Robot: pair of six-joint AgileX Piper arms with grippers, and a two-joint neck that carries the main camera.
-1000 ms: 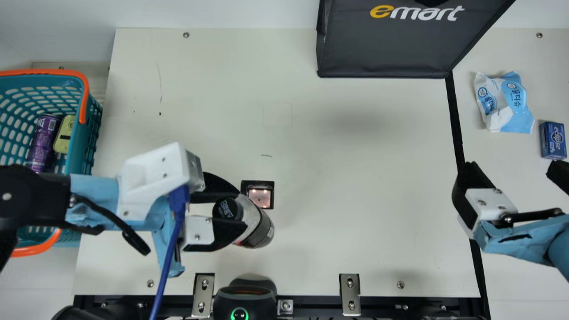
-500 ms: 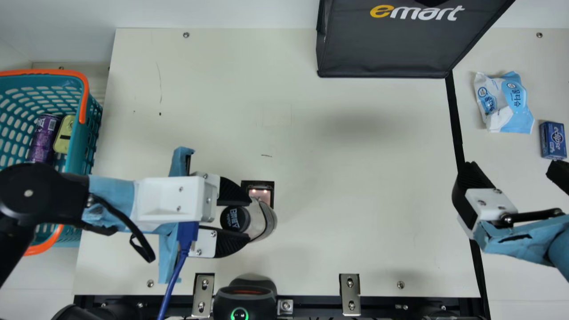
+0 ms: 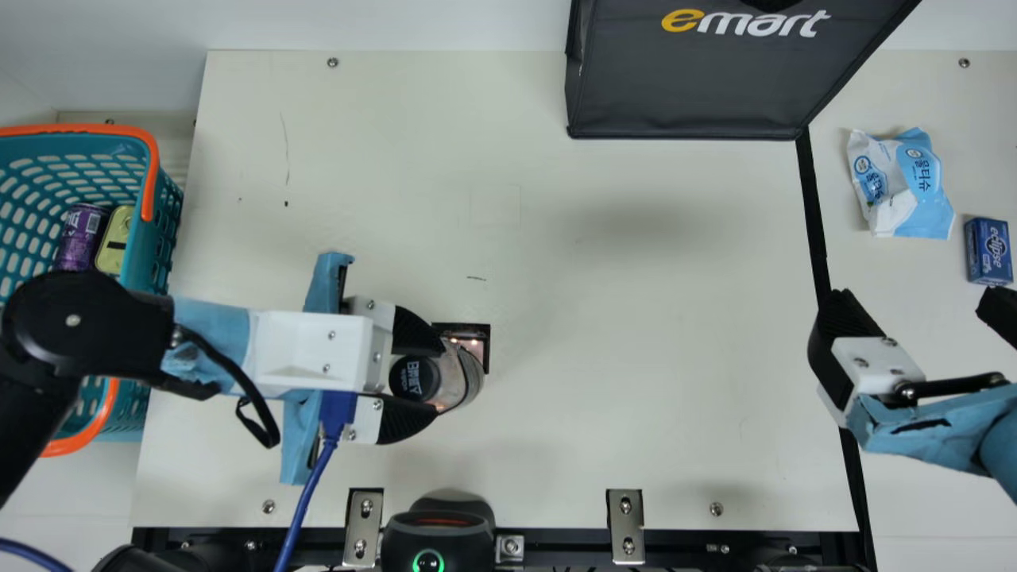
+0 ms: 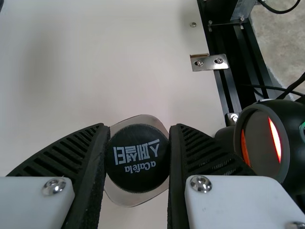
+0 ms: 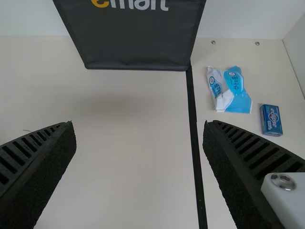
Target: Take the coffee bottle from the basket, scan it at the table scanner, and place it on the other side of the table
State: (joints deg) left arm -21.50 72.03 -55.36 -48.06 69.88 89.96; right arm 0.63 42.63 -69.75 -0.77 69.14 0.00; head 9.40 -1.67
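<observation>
Clock directions are read in the main view from the middle of the tabletop [image 3: 636, 318], twelve at the far edge. The coffee bottle [image 3: 415, 378] is at about seven to eight o'clock, its dark cap facing the camera, its body partly covering the table scanner [image 3: 477, 349]. The left gripper [image 3: 439, 380] holds the bottle, jaws closed against either side of it; I cannot tell whether its base touches the tabletop. The right gripper [image 3: 914, 306] is out at three, jaws wide with nothing between them. The basket [image 3: 151, 179] sits at nine, with a purple can [image 3: 79, 238] and a yellow tin [image 3: 117, 238] side by side inside. A dark bag [image 3: 691, 87] stands between one and two, a wipes pack [image 3: 914, 187] between two and three, and a blue box [image 3: 989, 250] near three.
</observation>
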